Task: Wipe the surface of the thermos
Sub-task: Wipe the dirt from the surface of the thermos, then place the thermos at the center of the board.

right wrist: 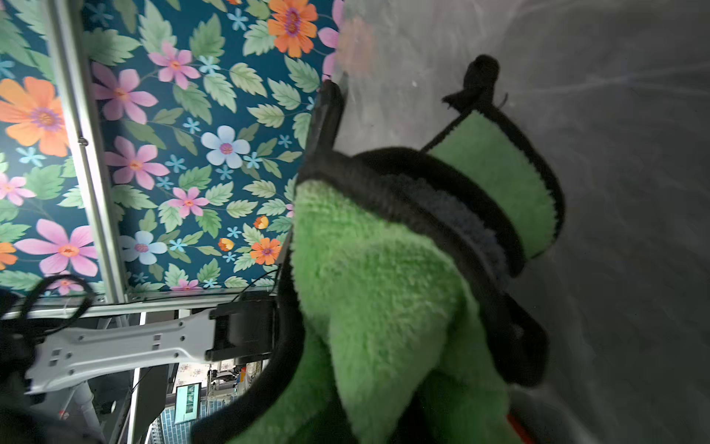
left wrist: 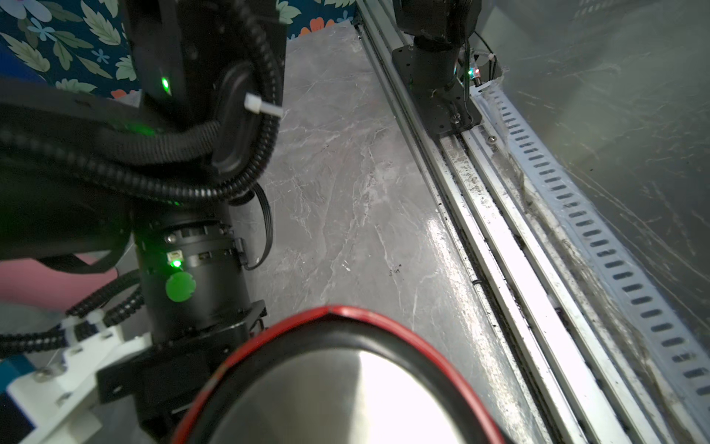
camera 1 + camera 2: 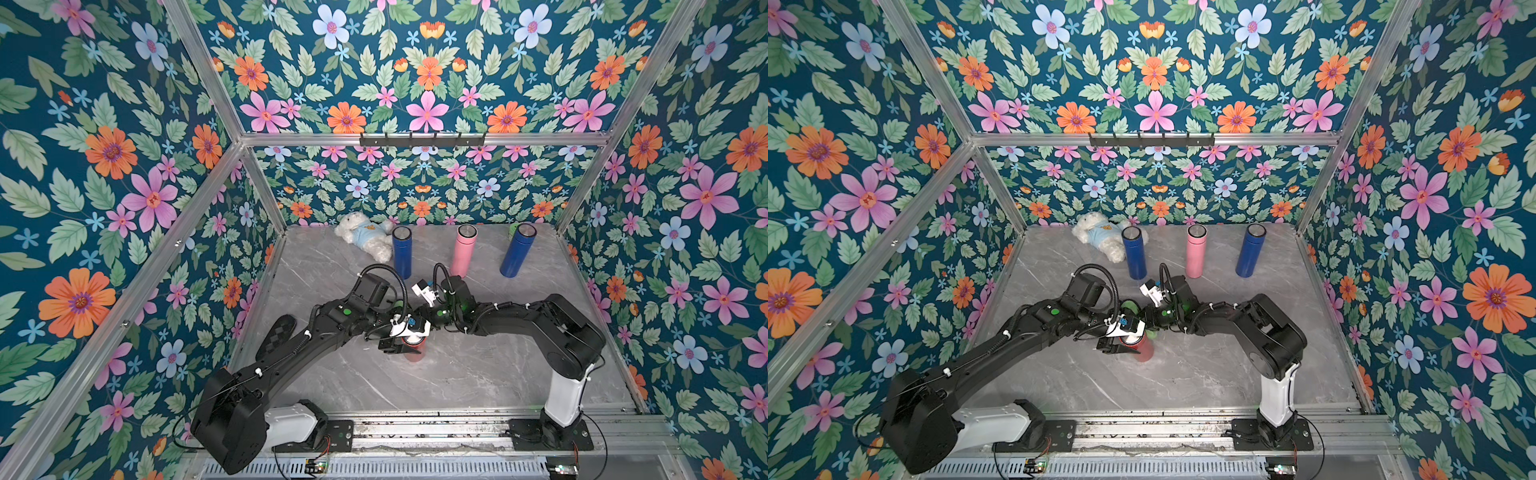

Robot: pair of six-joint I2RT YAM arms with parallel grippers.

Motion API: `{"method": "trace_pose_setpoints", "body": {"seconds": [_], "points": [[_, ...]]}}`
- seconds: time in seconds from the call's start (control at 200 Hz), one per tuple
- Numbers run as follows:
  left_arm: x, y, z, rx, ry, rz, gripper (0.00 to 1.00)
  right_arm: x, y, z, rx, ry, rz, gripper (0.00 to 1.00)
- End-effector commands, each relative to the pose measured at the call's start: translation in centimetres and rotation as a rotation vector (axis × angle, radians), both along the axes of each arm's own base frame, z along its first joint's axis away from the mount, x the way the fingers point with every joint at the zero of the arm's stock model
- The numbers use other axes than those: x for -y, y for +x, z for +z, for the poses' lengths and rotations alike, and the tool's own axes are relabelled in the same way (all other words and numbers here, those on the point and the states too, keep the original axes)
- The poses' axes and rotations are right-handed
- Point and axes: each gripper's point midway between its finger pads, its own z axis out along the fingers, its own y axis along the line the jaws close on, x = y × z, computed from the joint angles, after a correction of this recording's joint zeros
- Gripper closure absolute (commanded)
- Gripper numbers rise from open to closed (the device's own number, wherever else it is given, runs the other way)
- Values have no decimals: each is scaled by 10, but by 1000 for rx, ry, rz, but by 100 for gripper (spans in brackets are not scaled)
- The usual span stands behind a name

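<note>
A red thermos (image 3: 415, 352) (image 3: 1145, 350) stands upright on the grey marble table, near its middle. My left gripper (image 3: 409, 340) reaches over from the left and is shut around its upper part. In the left wrist view its steel lid with a red rim (image 2: 345, 388) fills the lower frame, and the jaws are hidden. My right gripper (image 3: 422, 316) comes in from the right, just behind the thermos, shut on a fluffy green cloth with black edging (image 1: 376, 276) (image 3: 1131, 308). The cloth hides its fingers. A sliver of red thermos (image 1: 518, 426) shows beside the cloth.
At the back stand a blue thermos (image 3: 402, 251), a pink one (image 3: 463, 249) and another blue one (image 3: 517, 249), with a white teddy bear (image 3: 361, 239) to their left. A black checkered pad (image 3: 276, 334) lies by the left wall. The arms' metal rail (image 3: 436, 428) runs along the front.
</note>
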Motion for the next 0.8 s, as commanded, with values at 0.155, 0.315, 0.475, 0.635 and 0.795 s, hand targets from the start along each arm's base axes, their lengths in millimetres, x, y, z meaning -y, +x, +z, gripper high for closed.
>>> {"method": "trace_pose_setpoints", "body": {"seconds": [0.155, 0.315, 0.475, 0.635, 0.795], "points": [[4, 13, 6, 37, -14, 34, 100, 24, 0, -57, -66, -144, -84, 100], [7, 17, 8, -15, -4, 71, 100, 47, 7, -29, 38, -267, -141, 100], [10, 25, 8, -100, 7, 155, 100, 72, 6, 12, 135, -377, -188, 100], [13, 36, 15, -164, -15, 260, 100, 93, 1, 38, 196, -429, -235, 100], [14, 41, 14, -224, -33, 329, 99, 106, -5, 53, 230, -441, -270, 100]]}}
